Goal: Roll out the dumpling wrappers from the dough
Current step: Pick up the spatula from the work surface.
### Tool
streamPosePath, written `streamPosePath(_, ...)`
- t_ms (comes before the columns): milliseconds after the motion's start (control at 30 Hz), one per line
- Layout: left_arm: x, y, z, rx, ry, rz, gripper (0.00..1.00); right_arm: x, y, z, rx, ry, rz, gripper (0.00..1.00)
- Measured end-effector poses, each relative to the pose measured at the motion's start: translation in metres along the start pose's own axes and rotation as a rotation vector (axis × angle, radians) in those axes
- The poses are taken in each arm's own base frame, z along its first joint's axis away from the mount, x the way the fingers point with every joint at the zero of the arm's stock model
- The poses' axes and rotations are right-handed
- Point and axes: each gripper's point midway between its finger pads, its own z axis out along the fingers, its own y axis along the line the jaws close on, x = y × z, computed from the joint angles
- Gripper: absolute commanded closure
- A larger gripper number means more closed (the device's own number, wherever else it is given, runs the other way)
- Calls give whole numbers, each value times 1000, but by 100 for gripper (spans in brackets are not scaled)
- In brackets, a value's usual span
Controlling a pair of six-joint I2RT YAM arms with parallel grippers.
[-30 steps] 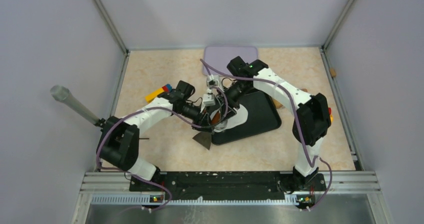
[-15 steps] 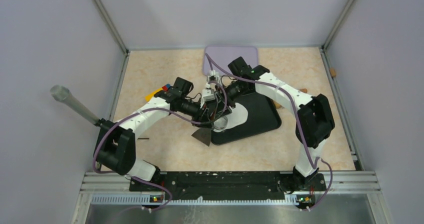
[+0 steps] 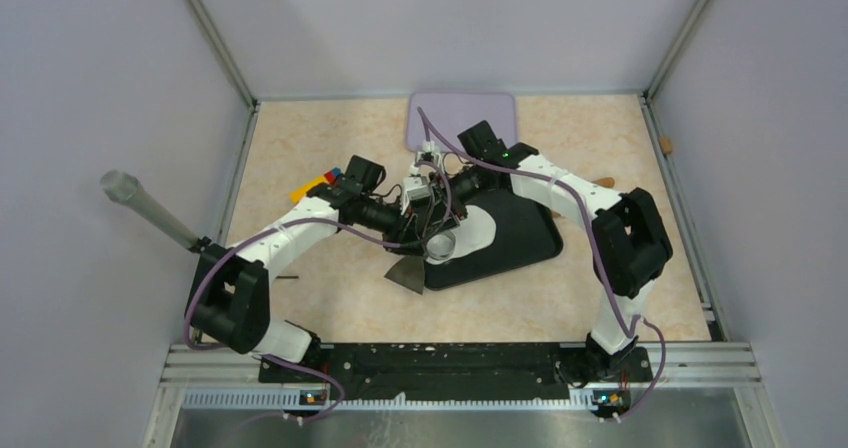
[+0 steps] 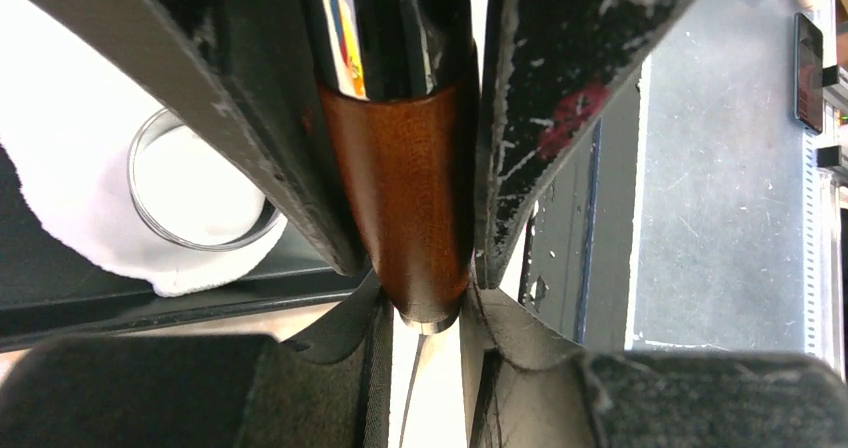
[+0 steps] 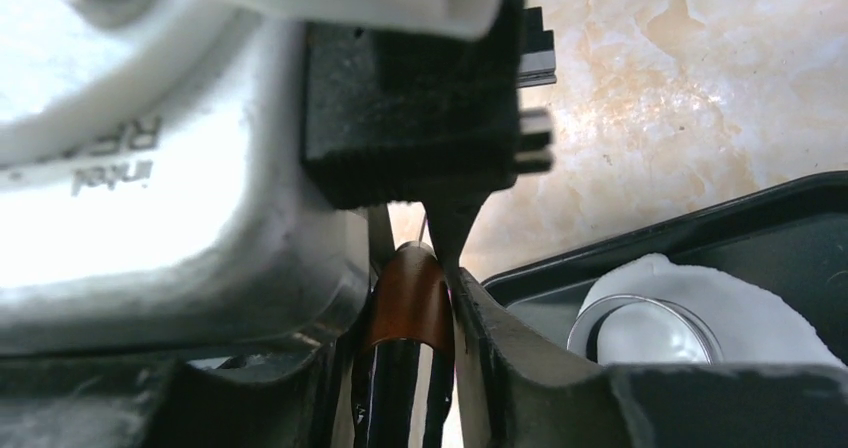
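Handle (image 4: 415, 188) is the centre of it all: the left gripper (image 4: 422, 303) is clamped on the brown wooden end. Nose to nose with it, the right gripper (image 5: 412, 293) has its fingers (image 5: 520, 368) pressed on either side of that same handle, where the wood meets a glossy black part. Just to the right of the paired grippers the dough (image 3: 478, 230) lies flattened and white on the black tray (image 3: 525, 238), with a small metal ring (image 3: 443, 245) sitting on the stretch of dough closest to the fingertips, and the marble table (image 3: 330, 148) spreads out behind the left one.
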Motion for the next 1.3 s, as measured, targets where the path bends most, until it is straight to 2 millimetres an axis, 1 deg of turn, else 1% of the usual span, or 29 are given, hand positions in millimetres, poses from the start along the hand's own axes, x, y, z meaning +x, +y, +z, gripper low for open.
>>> streamPosePath(33,-1,1,0,-3,-3,0,100,-1,0,0,-3,-3,-1,89)
streamPosePath(67,-2,2,0,-8,-6,0,100,-2,0,0,-1,-5,-7,100)
streamPosePath(200,-2,4,-1,-14,-14,-17,100,0,-1,0,1,-4,-11,100)
streamPosePath(233,-2,4,-1,-15,-16,-19,95,0,-1,0,0,-3,-11,100)
streamPosePath(267,-2,5,-1,-15,-16,-21,84,0,-1,0,1,-4,-13,100)
streamPosePath(300,-2,5,-2,-15,-18,-23,66,-1,-1,0,1,-4,-15,100)
streamPosePath(333,-3,5,-2,-14,-21,-27,50,-1,-1,0,2,-4,-16,100)
streamPosePath(367,-3,5,-3,-14,-25,-33,39,-1,-2,0,5,-5,-19,100)
streamPosePath(400,-5,6,-5,-9,-37,-32,32,-1,-3,-1,17,-2,-26,100)
streamPosePath(467,-9,6,-10,-5,-59,-36,10,0,-7,-3,54,9,-36,100)
streamPosePath(500,-14,8,-15,-13,-77,-29,2,3,-8,-5,72,22,-34,100)
streamPosePath(567,-26,10,-28,-44,-121,-2,1,8,-9,-12,110,51,-18,100)
streamPosePath(633,-40,10,-45,-91,-167,50,1,7,-7,-22,150,68,-18,100)
streamPosePath(700,-55,11,-63,-164,-214,115,1,1,-5,-41,204,60,-43,100)
streamPosePath(800,-75,22,-82,-304,-263,196,1,-11,3,-81,314,34,-118,100)
streamPosePath(867,-83,41,-88,-408,-267,204,1,-19,12,-107,389,30,-193,100)
streamPosePath(900,-86,55,-90,-463,-259,187,1,-24,18,-117,418,34,-235,100)
streamPosePath(933,-87,67,-91,-498,-249,170,1,-27,26,-124,437,42,-278,100)
streamPosePath(967,-89,83,-91,-541,-236,146,1,-29,33,-130,449,51,-320,100)
streamPosePath(1033,-84,113,-87,-608,-202,89,1,-28,44,-135,466,82,-380,100)
streamPosePath(1100,-67,140,-80,-670,-149,26,1,-21,46,-136,488,136,-409,100)
streamPosePath(1133,-58,149,-76,-692,-121,-5,1,-16,44,-133,497,170,-418,100)
streamPosePath(1200,-45,160,-67,-717,-76,-38,1,-7,41,-126,503,231,-430,100)
streamPosePath(1300,-32,168,-55,-734,-26,-64,1,8,37,-111,495,307,-431,100)
